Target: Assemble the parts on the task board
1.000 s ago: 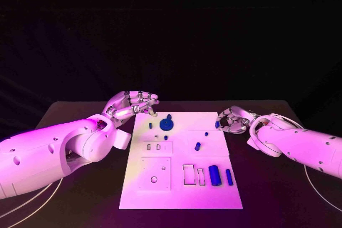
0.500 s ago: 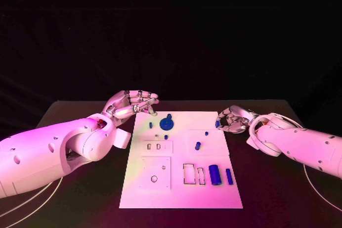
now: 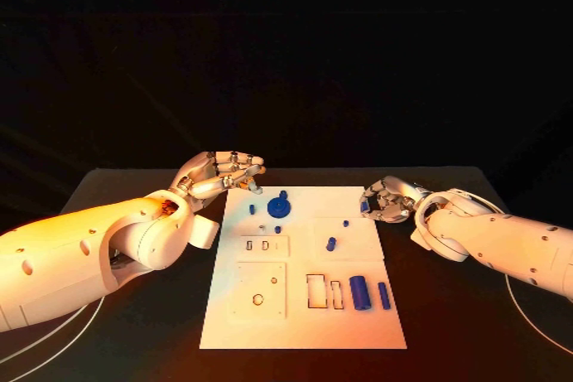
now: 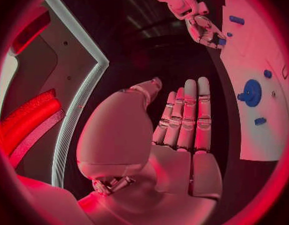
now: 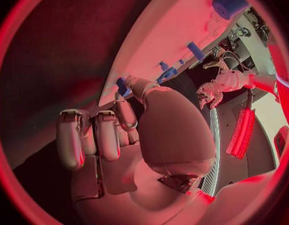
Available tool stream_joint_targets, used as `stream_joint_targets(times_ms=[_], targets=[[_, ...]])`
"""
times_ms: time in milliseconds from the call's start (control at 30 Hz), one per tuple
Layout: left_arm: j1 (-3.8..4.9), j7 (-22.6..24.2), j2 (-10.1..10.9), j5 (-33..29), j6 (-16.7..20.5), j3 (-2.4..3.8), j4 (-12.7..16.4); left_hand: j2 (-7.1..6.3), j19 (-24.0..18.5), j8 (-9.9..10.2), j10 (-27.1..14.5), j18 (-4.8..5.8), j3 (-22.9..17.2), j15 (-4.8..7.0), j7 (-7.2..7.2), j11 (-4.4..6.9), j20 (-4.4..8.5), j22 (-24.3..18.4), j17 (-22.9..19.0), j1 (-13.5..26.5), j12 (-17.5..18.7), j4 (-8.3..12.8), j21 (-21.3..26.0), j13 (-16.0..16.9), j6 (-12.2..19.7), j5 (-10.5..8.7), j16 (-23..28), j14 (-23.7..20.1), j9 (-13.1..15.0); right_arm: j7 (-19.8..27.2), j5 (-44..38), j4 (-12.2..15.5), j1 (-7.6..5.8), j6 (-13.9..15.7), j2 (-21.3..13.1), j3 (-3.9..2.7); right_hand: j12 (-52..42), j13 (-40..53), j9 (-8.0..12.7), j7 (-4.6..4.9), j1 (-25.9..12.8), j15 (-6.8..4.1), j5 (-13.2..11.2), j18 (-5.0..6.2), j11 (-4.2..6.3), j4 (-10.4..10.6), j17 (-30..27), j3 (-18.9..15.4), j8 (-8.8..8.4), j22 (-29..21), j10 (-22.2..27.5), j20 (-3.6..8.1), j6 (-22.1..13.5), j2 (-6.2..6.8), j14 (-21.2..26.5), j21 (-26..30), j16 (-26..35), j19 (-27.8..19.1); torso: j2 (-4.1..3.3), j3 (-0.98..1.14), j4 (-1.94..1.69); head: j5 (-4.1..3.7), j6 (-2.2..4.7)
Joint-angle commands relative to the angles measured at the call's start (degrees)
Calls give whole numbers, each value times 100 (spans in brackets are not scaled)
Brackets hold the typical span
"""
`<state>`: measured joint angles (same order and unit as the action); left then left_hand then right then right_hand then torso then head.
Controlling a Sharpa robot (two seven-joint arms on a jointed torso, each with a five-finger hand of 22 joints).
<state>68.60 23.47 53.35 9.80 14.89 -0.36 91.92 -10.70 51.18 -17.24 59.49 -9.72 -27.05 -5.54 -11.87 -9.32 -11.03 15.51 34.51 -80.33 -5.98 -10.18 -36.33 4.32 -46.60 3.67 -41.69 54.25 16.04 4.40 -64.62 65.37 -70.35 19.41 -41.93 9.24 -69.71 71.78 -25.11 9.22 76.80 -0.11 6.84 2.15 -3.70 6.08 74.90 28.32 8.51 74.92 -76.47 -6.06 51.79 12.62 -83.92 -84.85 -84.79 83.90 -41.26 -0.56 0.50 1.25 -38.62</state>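
Task board (image 3: 301, 316): a white plate lying flat in the middle of the black table (image 3: 119, 187), with recesses cut into its near half. Small blue parts are spread over it: a round disc with a hub (image 3: 280, 206) near the far edge, short pegs around it, and two longer cylinders (image 3: 369, 294) lying beside the rectangular slots near the right edge.

Left hand (image 3: 219, 177): held above the table just off the board's far left corner. In the left wrist view the fingers (image 4: 193, 112) are seen straight and side by side, with nothing in them; the hand is judged empty.

Right hand (image 3: 384, 200): at the board's right edge, fingers curled inward. A small blue part (image 3: 364, 206) is seen at its fingertips, also visible in the right wrist view (image 5: 123, 87). It appears to be pinched, though contact cannot be confirmed.

Handling judgement: the parts look rigid, light and smooth, probably plastic, so slipping and rolling are the risks, not breakage. The cylinders are best taken across their middle; the disc, by its rim or hub. The pegs call for a fingertip pinch.
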Motion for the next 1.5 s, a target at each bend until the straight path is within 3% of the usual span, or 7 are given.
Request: stream_joint_targets(times_ms=[33, 200, 567, 800, 1000, 1200, 1500], targets=[[2, 8, -4, -27, -108, 4, 13, 50, -25, 33, -43, -54, -6, -7, -83, 2, -2, 9, -9, 25, 5, 0, -32, -2, 39, -41, -10, -33, 9, -1, 3, 7, 4, -30, 9, 1, 20, -5, 9, 3, -68, -7, -33, -61, -41, -15, 665, 12, -26, 1093, 0, 18, -34, -12, -412, -12, -28, 233, -2, -1, 1, 1, 1], [2, 0, -1, -28, -113, 4, 15, 50, -25, 33, -43, -54, -6, -7, -83, 2, -2, 9, -9, 25, 5, 0, -32, -2, 39, -41, -10, -33, 9, 7, 5, 15, 3, -25, 17, 1, -40, 48, -46, -29, -83, -15, -43, -62, -21, -27, 672, 57, 78, 1101, -41, 13, 153, -77, -414, -16, -31, 239, -2, 2, -3, -3, -5], [3, -7, 9, -28, -113, 4, 12, 50, -25, 33, -43, -54, -6, -7, -83, 2, -2, 9, -9, 25, 5, 0, -32, -2, 39, -41, -10, -33, 9, 1, -41, 11, 3, 170, 23, 1, -101, 123, -402, -314, -58, -221, -294, -76, 215, -203, 705, 294, 705, 1151, -146, 193, 632, -430, -425, -55, -40, 278, -2, 4, 3, -2, -2], [3, -9, 12, -28, -111, 3, 1, 50, -25, 33, -43, -54, -6, -7, -83, 2, -2, 9, -9, 25, 5, 0, -32, -2, 39, -41, -10, -33, 9, -20, -96, 95, -10, 396, 13, -1, -100, 132, -467, -325, -107, -239, -292, -83, 232, -245, 710, 316, 796, 1170, -161, 218, 573, -416, -428, -74, -41, 295, 5, 6, 2, -6, -3], [3, -13, 2, -28, -115, 3, -19, 50, -25, 33, -43, -54, -6, -7, -83, 2, -2, 9, -9, 25, 5, 0, -32, -2, 39, -41, -10, -33, 9, -319, -120, 509, -122, 468, -67, -9, -71, 112, -475, -315, -140, -235, -285, -79, 227, -251, 700, 324, 802, 1162, -145, 220, 517, -399, -426, -61, -34, 287, 10, 0, -9, -2, -12], [3, -24, -26, -29, -107, 1, -72, 56, -36, 35, -44, -55, -5, -9, -83, 1, -6, 12, -12, 27, 3, 1, -40, -1, 39, -44, -12, -36, 14, -728, -266, 1207, -344, 575, -69, -12, -16, 78, -494, -296, -144, -225, -214, -76, 214, -288, 680, 393, 822, 1155, -108, 216, 438, -432, -422, -48, -18, 280, 39, -16, -7, 37, -67], [4, -50, -103, -55, -108, -5, -172, 54, -40, 33, -41, -55, 1, -10, -90, -1, -8, 13, -13, 36, 1, -3, -42, 0, 35, -45, -12, -37, 16, -1356, -719, 1986, -435, 739, 341, -8, 5, 65, -506, -287, -217, -214, -196, -76, 203, -266, 667, 394, 840, 1155, -98, 209, 408, -429, -419, -45, -9, 280, 79, -47, -45, 8, -109]])
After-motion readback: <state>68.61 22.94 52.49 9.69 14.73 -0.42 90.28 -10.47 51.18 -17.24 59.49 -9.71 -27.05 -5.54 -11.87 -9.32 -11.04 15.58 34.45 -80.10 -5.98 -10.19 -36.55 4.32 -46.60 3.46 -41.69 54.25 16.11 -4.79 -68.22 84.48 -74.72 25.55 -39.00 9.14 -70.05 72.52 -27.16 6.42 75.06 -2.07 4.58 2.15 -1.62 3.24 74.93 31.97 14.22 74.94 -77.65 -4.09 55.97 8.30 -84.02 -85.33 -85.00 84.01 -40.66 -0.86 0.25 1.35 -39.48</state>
